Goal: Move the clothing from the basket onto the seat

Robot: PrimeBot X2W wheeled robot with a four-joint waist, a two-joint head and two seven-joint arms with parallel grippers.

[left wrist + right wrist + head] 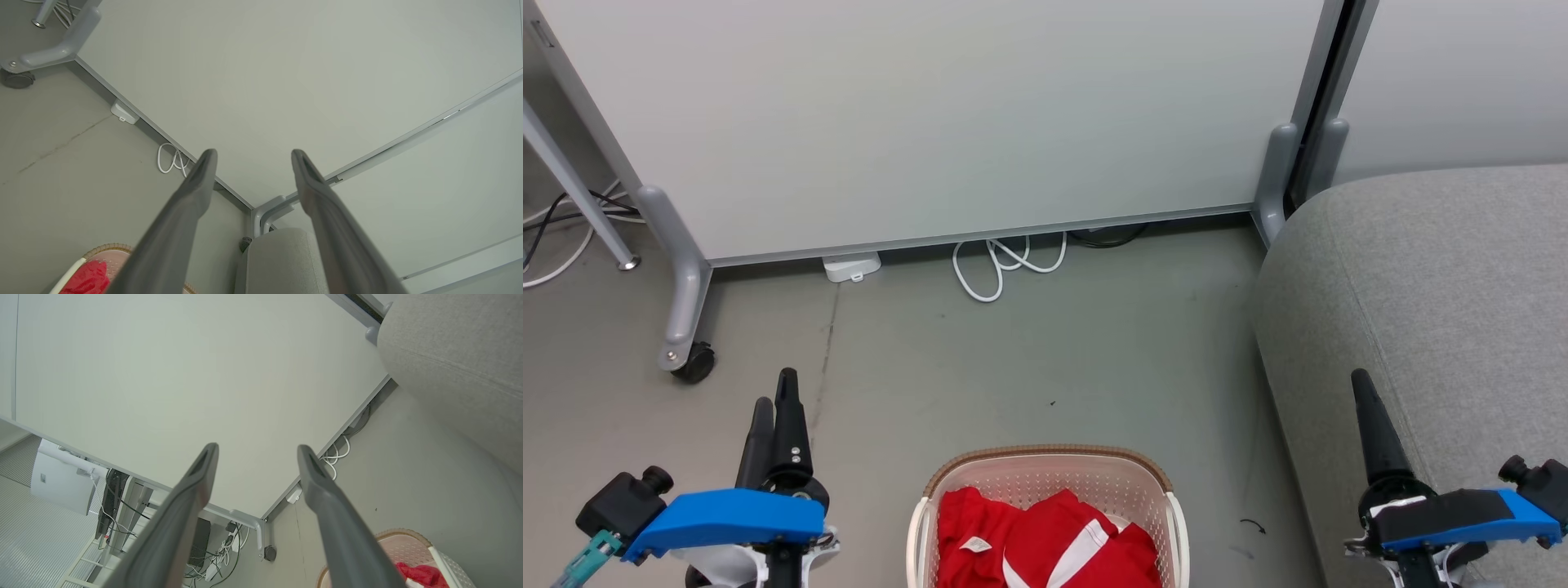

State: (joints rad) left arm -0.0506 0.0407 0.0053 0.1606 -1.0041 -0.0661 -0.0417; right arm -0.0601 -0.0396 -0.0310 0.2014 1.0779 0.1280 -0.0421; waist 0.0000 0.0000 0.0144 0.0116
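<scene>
Red clothing [1045, 543] with white trim lies bunched in the cream basket [1152, 490], which stands on the floor at the bottom centre of the head view. The grey seat [1437, 310] rises to the basket's right. My left gripper [774, 400] hovers open left of the basket, holding nothing. My right gripper [1364, 392] is open over the seat's front edge, also holding nothing. In the left wrist view the open left gripper [253, 155] frames the wall, with the basket [102, 249], clothing [88, 277] and seat [282, 261] below. The right gripper [257, 451] stands open, with the basket [408, 543], clothing [423, 575] and seat [461, 347].
A pale partition panel [931, 122] on wheeled grey feet [682, 327] stands across the floor ahead. A white cable loop [1005, 261] and a small white box [852, 266] lie at its base. A desk leg [580, 196] and cables sit far left.
</scene>
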